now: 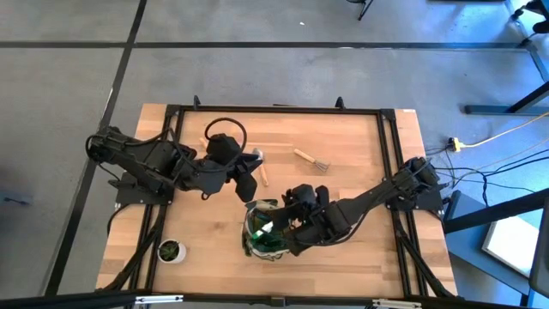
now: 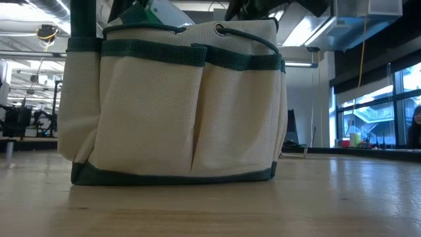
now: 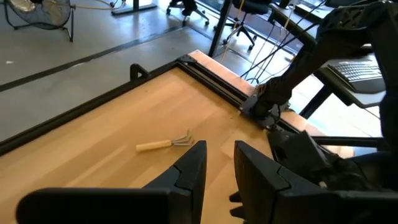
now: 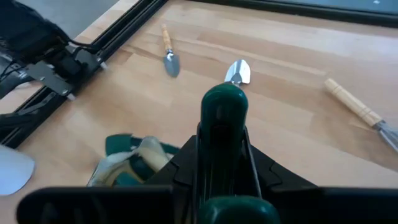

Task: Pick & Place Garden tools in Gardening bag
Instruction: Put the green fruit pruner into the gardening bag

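The gardening bag [image 2: 177, 112], khaki with green trim, stands near the table's front edge [image 1: 257, 245]. My right gripper [image 1: 283, 225] is over its open top, shut on a green-handled tool. My left gripper [image 3: 217, 168] hovers beyond the bag [image 1: 247, 184]; its fingers stand a little apart with nothing between them. A wooden-handled fork [image 1: 313, 160] lies flat on the far part of the table. A trowel [image 1: 260, 165] and a narrower one [image 4: 169, 53] lie there too. My right gripper pinches the dark green handle between its two fingers, which lie along its sides. The handle's rounded end [image 4: 224, 99] sticks out past the fingertips. The fingers slant down from the table's right side. The tool is lifted clear of the table, above the bag's rim [image 4: 127, 155].
A small potted plant [image 1: 171, 250] stands at the table's near left corner. A black frame rail [image 1: 274, 110] runs around the wooden table top. Bare wood lies to the right of the fork and bag.
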